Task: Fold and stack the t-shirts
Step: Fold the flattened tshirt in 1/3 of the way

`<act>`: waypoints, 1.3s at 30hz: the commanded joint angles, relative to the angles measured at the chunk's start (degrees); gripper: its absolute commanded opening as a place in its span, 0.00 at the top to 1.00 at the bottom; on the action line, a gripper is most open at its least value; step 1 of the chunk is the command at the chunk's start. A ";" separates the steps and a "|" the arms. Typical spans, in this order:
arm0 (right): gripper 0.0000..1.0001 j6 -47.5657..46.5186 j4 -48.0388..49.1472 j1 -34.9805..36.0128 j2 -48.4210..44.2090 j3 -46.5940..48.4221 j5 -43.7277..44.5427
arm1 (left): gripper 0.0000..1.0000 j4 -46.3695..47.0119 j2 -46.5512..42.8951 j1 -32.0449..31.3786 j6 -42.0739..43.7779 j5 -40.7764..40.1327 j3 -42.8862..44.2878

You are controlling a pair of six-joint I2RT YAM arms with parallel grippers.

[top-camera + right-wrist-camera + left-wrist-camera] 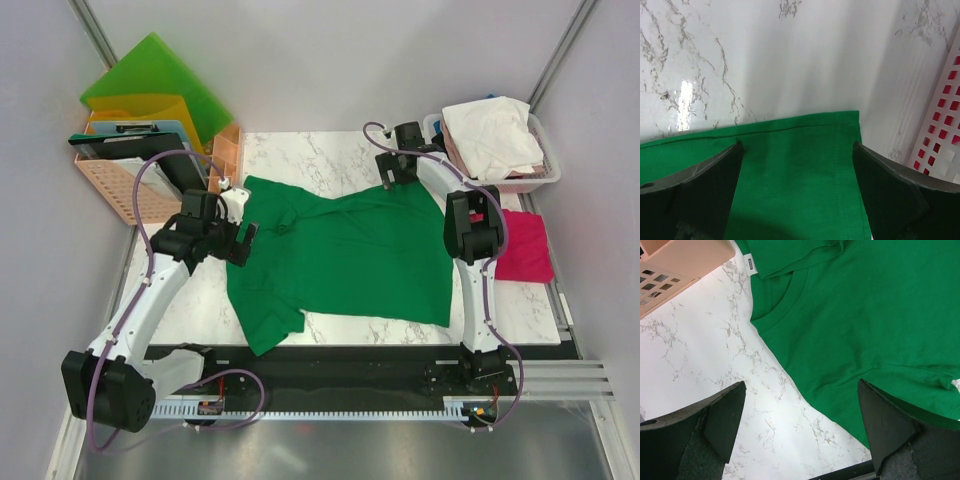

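Note:
A deep green t-shirt [350, 250] lies spread flat on the marble table [300, 155], collar to the left. My left gripper [244, 221] hovers open beside the collar and shoulder. In its wrist view the left gripper [802, 386] has mostly bare marble between its fingers, with the shoulder edge of the green t-shirt [865, 315] running past the right finger. My right gripper [393, 172] is open over the far right hem corner. The wrist view shows the right gripper [797, 146] straddling that corner of the green t-shirt [800, 165]. A folded magenta t-shirt [525, 250] lies at the right edge.
A white basket [520, 182] at the back right holds white t-shirts [492, 135]; its lattice wall [940, 130] is close to my right finger. A peach basket [120, 185] with coloured folders stands at the back left. A black rail [350, 355] runs along the near edge.

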 commanded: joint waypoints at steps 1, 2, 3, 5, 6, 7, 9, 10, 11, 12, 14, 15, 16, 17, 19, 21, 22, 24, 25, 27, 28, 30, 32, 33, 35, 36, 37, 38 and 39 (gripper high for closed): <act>0.02 -1.41 -2.37 0.30 1.11 -0.86 1.04 | 0.00 1.84 0.02 0.10 0.68 0.09 -0.53; 0.02 -1.41 -2.29 0.30 1.20 -0.94 0.95 | 0.00 1.93 -0.07 0.10 0.68 0.00 -0.62; 0.03 -1.49 -2.37 0.30 1.37 -1.03 0.60 | 0.00 1.93 -0.07 0.10 0.77 0.00 -0.62; 0.03 -1.32 -2.20 0.21 1.46 -1.56 0.69 | 0.00 1.93 -0.42 0.10 0.94 -0.26 -0.97; 0.04 -1.23 -2.20 0.29 1.11 -1.99 0.60 | 0.00 1.93 -0.60 0.10 0.94 -0.35 -1.06; 0.05 -0.80 -1.07 0.03 0.59 -2.61 0.51 | 0.00 1.93 -0.95 0.10 1.12 -0.44 -1.15; 0.05 -0.70 1.39 -0.06 -2.12 -5.67 -0.62 | 0.00 2.02 -1.56 0.10 1.29 -0.61 -1.76; 0.05 -0.62 3.06 -0.06 -2.84 -6.39 -1.41 | 0.00 2.02 -1.65 0.10 1.29 -0.35 -2.03; 0.04 -0.53 3.60 -0.06 -3.46 -6.74 -1.51 | 0.00 1.93 -1.57 0.19 1.38 -0.18 -2.12; 0.04 -0.44 3.86 -0.06 -3.81 -6.40 -1.42 | 0.00 1.93 -1.39 0.10 1.38 0.09 -2.20; 0.04 -0.44 3.60 -0.14 -3.20 -5.00 -0.90 | 0.00 2.02 -1.13 0.19 1.29 0.53 -2.12; 0.04 -0.53 3.25 -0.06 -2.24 -3.42 -0.46 | 0.00 1.93 -0.95 0.10 1.21 0.62 -1.94; 0.04 -0.53 2.82 -0.23 -1.62 -2.54 -0.11 | 0.00 1.93 -0.78 0.10 1.21 0.62 -1.85; 0.04 -0.18 2.64 -0.32 -1.09 -1.66 0.16 | 0.00 1.93 -0.69 0.10 1.21 0.79 -1.59; 0.05 0.70 2.64 -0.67 0.31 0.02 0.25 | 0.00 2.02 -0.77 0.10 1.21 0.79 -1.50; 0.05 2.37 2.72 -1.37 1.02 0.64 -0.45 | 0.00 2.02 -1.04 0.10 1.38 0.79 -1.76; 0.05 2.98 3.07 -1.46 0.85 0.46 -0.98 | 0.00 2.02 -1.04 0.10 1.47 0.62 -1.76; 0.05 4.12 4.74 -1.99 -0.20 -1.98 -4.74 | 0.00 1.93 -1.30 0.10 1.82 0.79 -2.20; 0.06 4.22 5.53 -2.08 -0.30 -2.61 -5.72 | 0.00 1.93 -1.22 0.10 1.82 0.97 -2.38; 0.06 4.13 5.89 -2.16 -0.73 -3.75 -6.69 | 0.00 2.02 -1.21 0.10 1.91 1.14 -2.56; 0.06 3.96 6.32 -2.34 -0.91 -4.19 -7.22 | 0.00 2.02 -0.95 0.10 1.91 1.32 -2.56; 0.06 4.74 8.16 -3.04 -2.66 -6.91 -9.49 | 0.00 1.93 -0.86 0.10 2.00 1.58 -2.56; 0.06 6.15 11.94 -4.80 -4.25 -9.37 -11.61 | 0.00 1.93 -0.95 0.10 2.08 1.58 -2.64; 0.06 6.24 12.56 -5.59 -4.95 -10.77 -11.88 | 0.00 1.93 -0.86 0.19 2.17 1.58 -2.64; 0.06 7.38 12.48 -6.03 -4.61 -10.79 -12.41 | 0.00 2.01 -0.86 0.10 2.35 1.85 -2.82; 0.06 7.30 12.48 -6.38 -4.26 -10.96 -12.41 | 0.00 2.02 -0.69 0.10 2.17 1.93 -2.65; 0.06 7.29 12.04 -6.47 -3.91 -10.96 -12.58 | 0.00 2.02 -0.69 0.10 2.26 2.20 -2.64; 0.06 7.29 11.78 -6.65 -3.47 -10.96 -13.10 | 0.00 2.02 -0.51 0.10 2.26 2.20 -2.56; 0.08 7.21 11.52 -6.82 -2.77 -11.31 -13.72 | 0.00 2.02 -0.34 0.10 2.17 2.20 -2.38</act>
